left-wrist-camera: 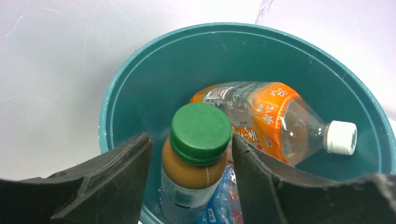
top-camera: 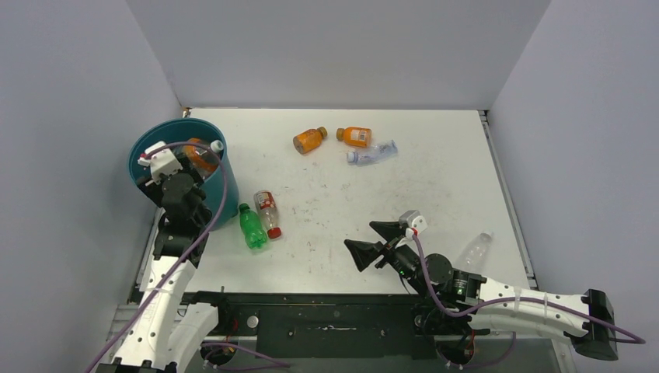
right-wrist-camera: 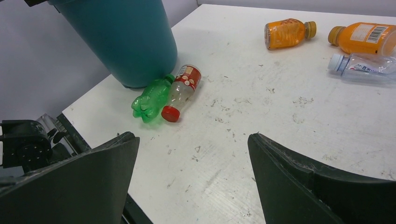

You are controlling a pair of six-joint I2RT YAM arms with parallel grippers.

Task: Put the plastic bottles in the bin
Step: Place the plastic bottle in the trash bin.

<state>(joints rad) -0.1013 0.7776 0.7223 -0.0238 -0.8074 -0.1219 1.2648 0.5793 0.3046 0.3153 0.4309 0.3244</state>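
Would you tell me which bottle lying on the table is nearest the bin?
The green bottle: its neck reaches the foot of the teal bin, closer than the red-capped clear bottle beside it.

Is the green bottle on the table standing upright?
No, the green bottle lies on its side beside the red-capped bottle, near the foot of the bin.

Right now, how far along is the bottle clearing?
Done: white-capped orange-labelled clear bottle lies in the round teal plastic bin. In hand: left gripper straddles a green-capped brown bottle at the bin, jaws apart. Left: six on the table: green bottle, red-capped clear bottle, two orange bottles, blue-labelled clear bottle, clear bottle near the open, empty right gripper.
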